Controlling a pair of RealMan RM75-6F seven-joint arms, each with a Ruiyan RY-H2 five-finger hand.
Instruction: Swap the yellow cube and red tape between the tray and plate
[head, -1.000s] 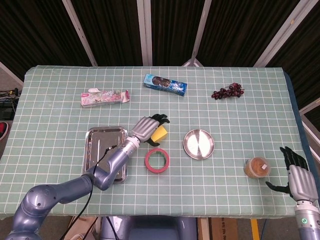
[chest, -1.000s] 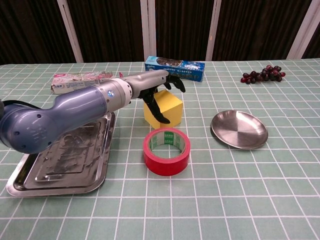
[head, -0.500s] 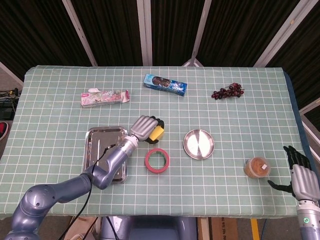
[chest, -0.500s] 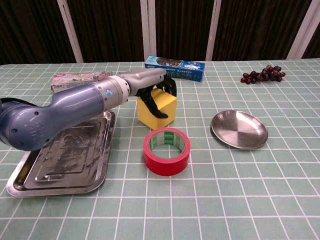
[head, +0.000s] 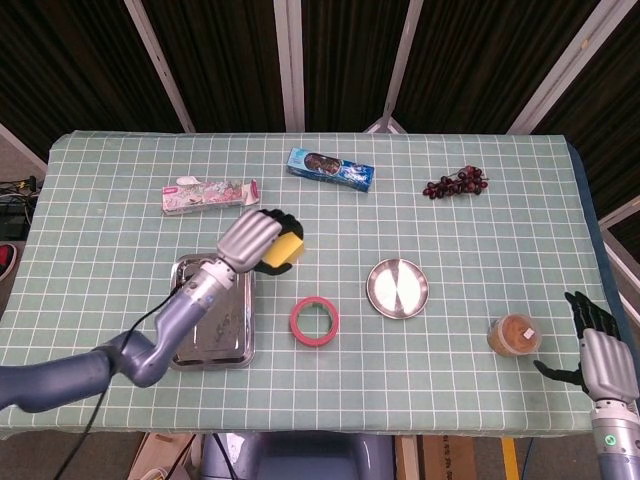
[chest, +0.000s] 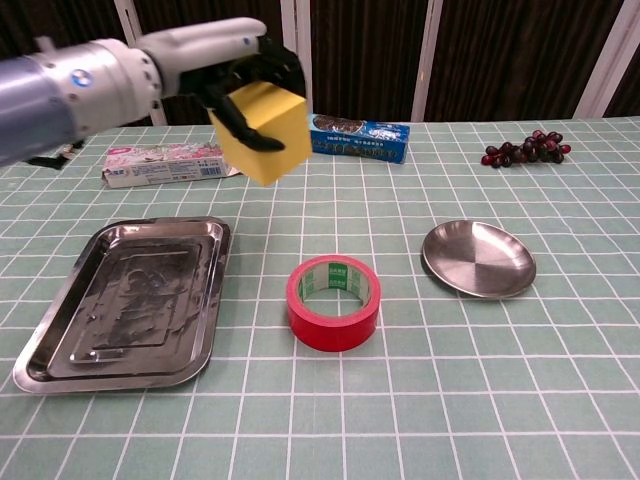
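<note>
My left hand grips the yellow cube and holds it high in the air, to the right of the tray's far right corner. The red tape lies flat on the tablecloth between the steel tray and the round steel plate. Both the tray and the plate hold nothing. My right hand hangs at the table's near right edge with its fingers spread, holding nothing.
A blue biscuit box and a pink-white box lie at the back. Dark grapes lie back right. A small round jar stands close to my right hand.
My left hand closed on the yellow cube, lifted it off the table and carried it up and left toward the tray. The right hand barely moved.
</note>
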